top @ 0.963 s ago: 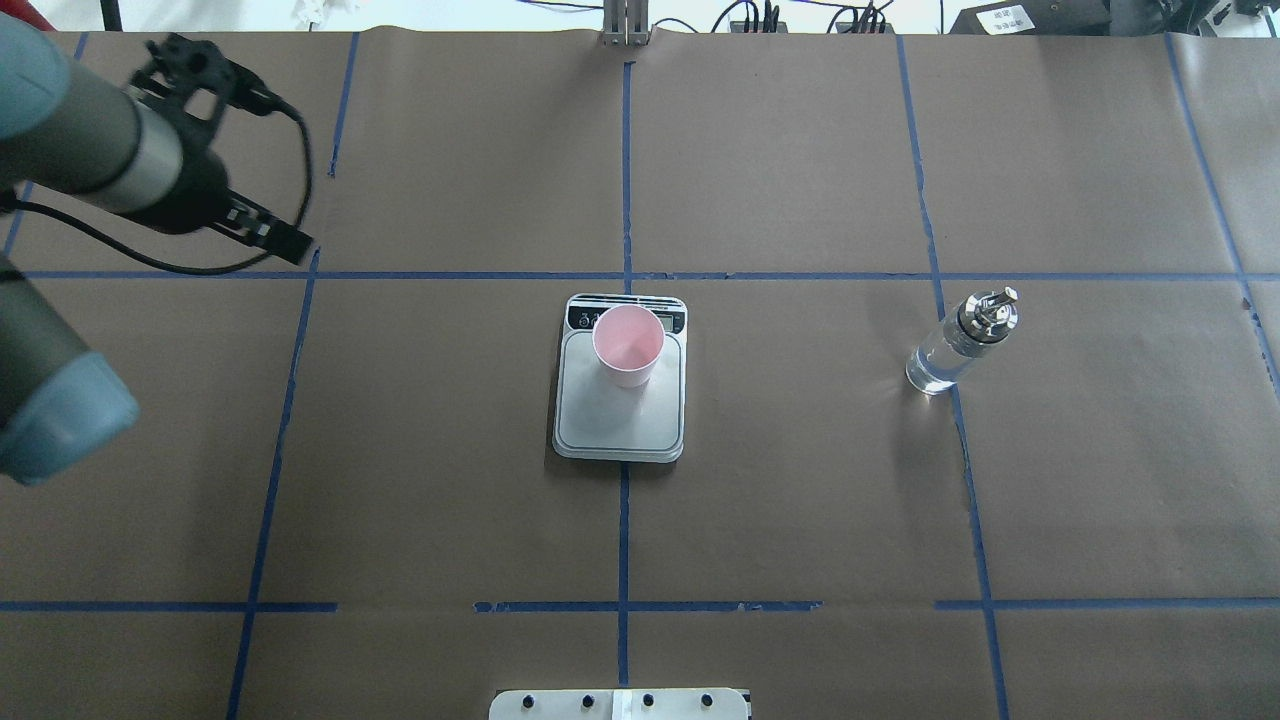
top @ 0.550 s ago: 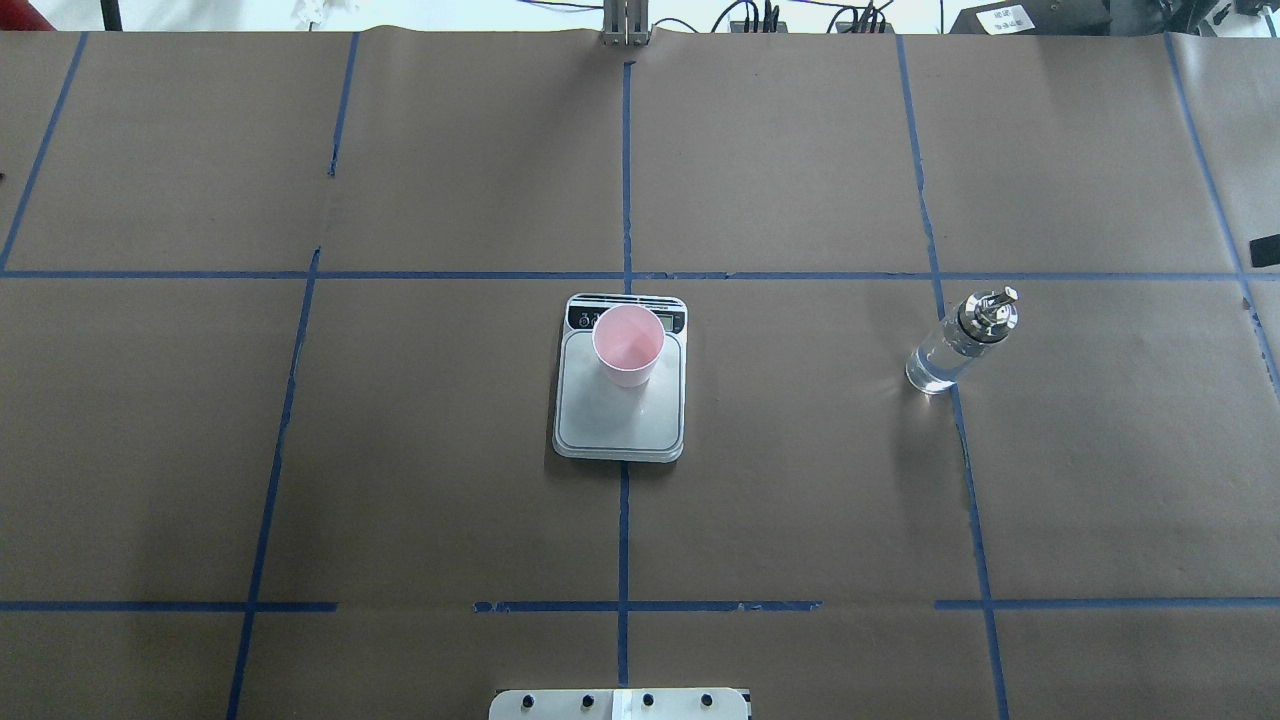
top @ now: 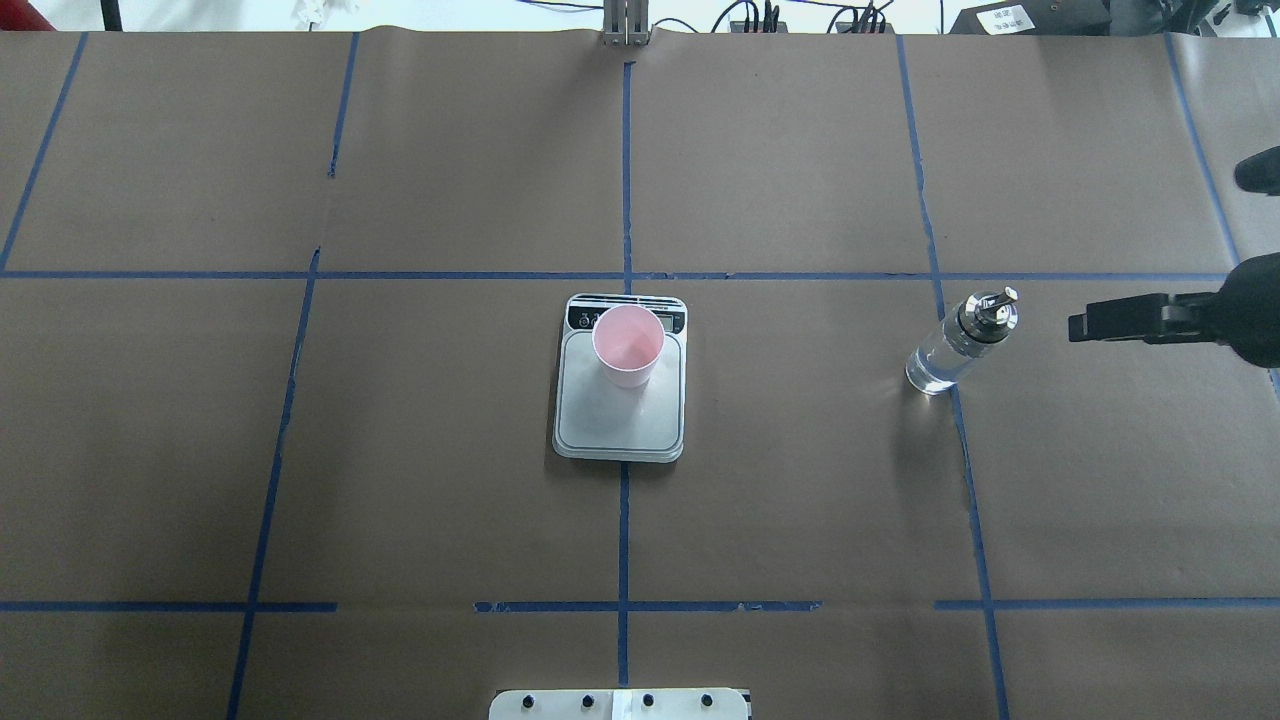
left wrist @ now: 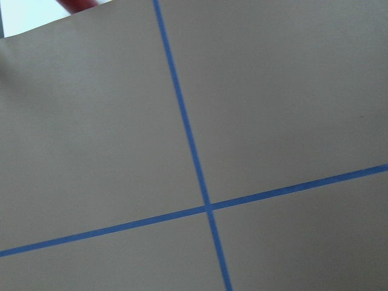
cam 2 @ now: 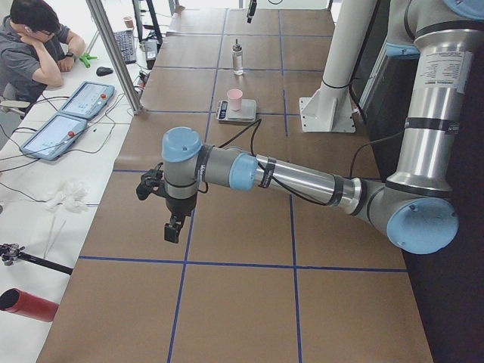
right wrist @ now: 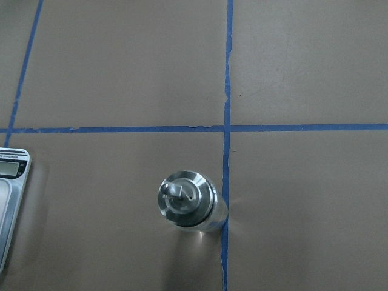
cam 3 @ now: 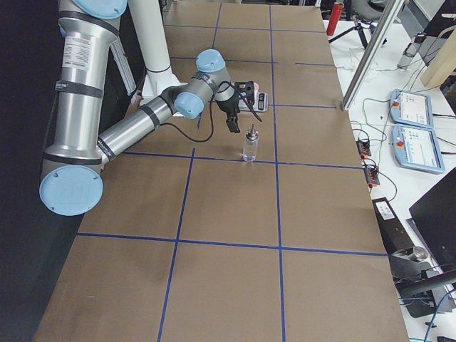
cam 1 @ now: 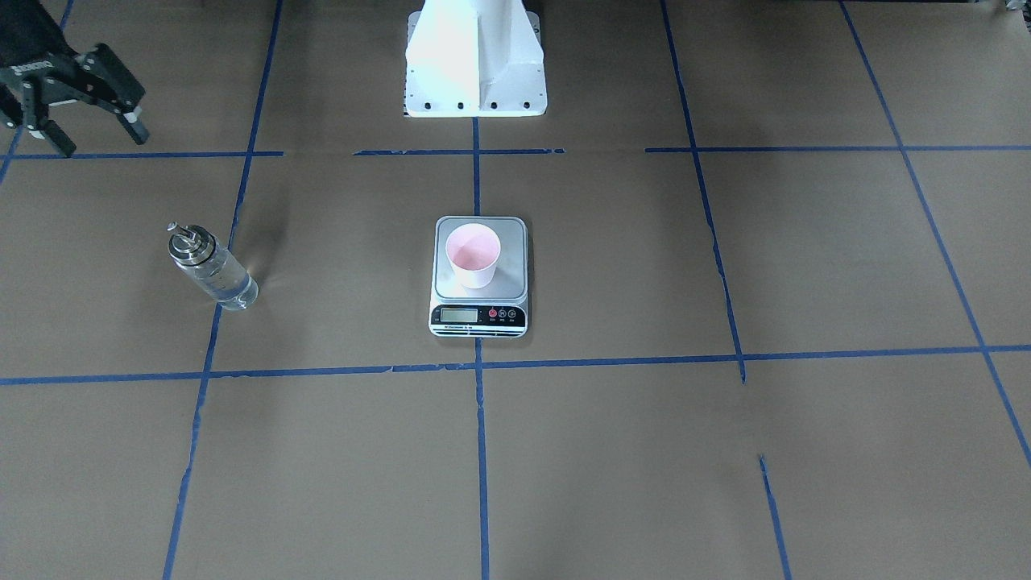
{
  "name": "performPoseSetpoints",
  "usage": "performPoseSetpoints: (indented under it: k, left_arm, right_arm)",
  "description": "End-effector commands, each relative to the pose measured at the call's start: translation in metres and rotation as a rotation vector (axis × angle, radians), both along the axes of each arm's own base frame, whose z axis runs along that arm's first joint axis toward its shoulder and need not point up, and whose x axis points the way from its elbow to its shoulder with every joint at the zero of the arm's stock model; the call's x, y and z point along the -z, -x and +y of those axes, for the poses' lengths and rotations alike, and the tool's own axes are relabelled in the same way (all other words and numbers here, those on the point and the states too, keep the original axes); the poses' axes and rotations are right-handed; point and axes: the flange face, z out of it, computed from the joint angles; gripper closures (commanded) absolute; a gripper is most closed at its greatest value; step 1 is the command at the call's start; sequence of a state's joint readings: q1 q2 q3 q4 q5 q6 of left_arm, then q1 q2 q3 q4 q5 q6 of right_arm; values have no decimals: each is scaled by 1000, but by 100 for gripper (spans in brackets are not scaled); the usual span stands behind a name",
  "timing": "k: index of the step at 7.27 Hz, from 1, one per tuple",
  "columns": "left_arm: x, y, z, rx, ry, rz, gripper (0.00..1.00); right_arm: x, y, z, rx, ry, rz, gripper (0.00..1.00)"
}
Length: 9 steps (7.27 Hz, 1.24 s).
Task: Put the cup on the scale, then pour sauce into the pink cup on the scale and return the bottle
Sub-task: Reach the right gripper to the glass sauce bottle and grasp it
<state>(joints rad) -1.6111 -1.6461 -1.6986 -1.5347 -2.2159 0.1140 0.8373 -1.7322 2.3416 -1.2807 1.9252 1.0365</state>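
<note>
Cup [top: 628,345] on scale [top: 620,425]; the right hand [cam 1: 98,138], wide open and empty, has moved in near the bottle [top: 950,345] for pouring; the left hand [cam 2: 172,233] is open and empty, high above the table.

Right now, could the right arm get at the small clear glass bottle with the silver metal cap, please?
Probably yes: the right gripper hangs open close beside the bottle, with only bare brown paper between them.
</note>
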Motion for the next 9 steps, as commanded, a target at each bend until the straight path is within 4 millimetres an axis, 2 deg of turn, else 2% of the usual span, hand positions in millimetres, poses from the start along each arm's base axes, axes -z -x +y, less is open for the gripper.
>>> performPoseSetpoints:
  k: [1,3,4,6,7,9]
  left_arm:
    - [-20,4,17,-1,36,43,0]
    - [-17,2,17,-5,34,75,0]
    - [-16,1,17,-6,31,75,0]
    - [-19,1,19,-6,37,75,0]
    - [-17,1,19,-6,32,75,0]
    - [-14,-3,19,-13,32,131,0]
  right_arm:
    - [1,67,34,-62,-29,23,0]
    - [-12,121,69,-145,-100,80,0]
    - [-28,144,76,-158,-130,101,0]
    - [-77,174,66,-234,-201,67,0]
    - [-94,186,60,-261,-229,80,0]
    - [-109,196,54,-292,-259,93,0]
